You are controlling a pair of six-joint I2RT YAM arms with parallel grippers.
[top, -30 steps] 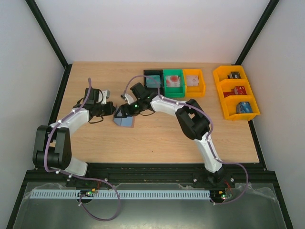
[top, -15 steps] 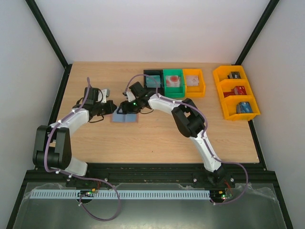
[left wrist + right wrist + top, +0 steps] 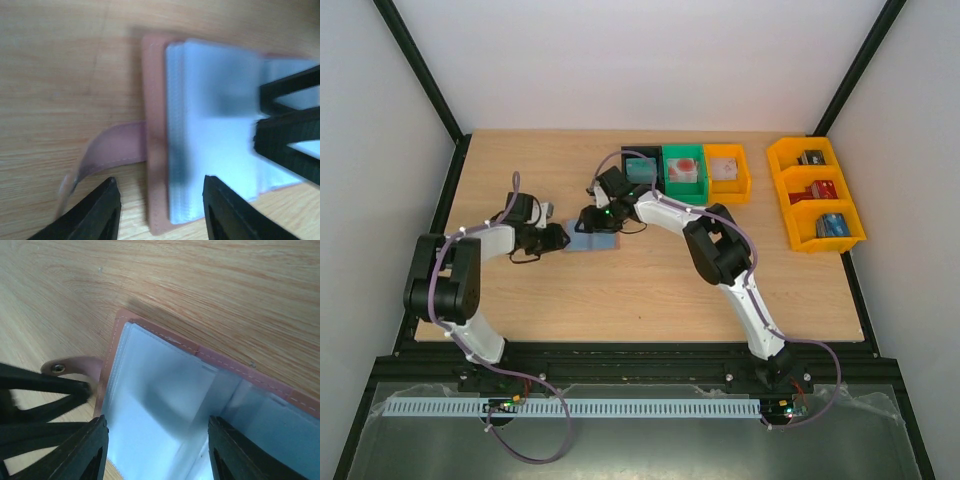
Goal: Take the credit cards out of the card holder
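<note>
Two arms stretch over a wooden table [image 3: 650,300], and every place here is given from the card holder [image 3: 592,242], which lies opened flat on the wood with its blue-grey sleeves facing up. The left arm [image 3: 480,241] stretches toward the holder from its left, the right arm [image 3: 720,255] from its right. Well off to the holder's right stands a yellow rack [image 3: 788,215] of three compartments. Just beyond the holder, toward the back wall, a black bin [image 3: 642,152], a green bin [image 3: 685,193] and an orange bin [image 3: 728,190] sit in a row. Each has something flat inside, too small to name.

The left gripper [image 3: 160,182] sits at the holder's left edge, its fingers parted and gripping nothing. The right gripper [image 3: 157,421] hangs over the sleeves, its fingers also spread and empty. A pinkish strap [image 3: 75,367] with a metal snap [image 3: 58,368] sticks out from the holder's left edge. Whether credit cards sit in the sleeves cannot be told.
</note>
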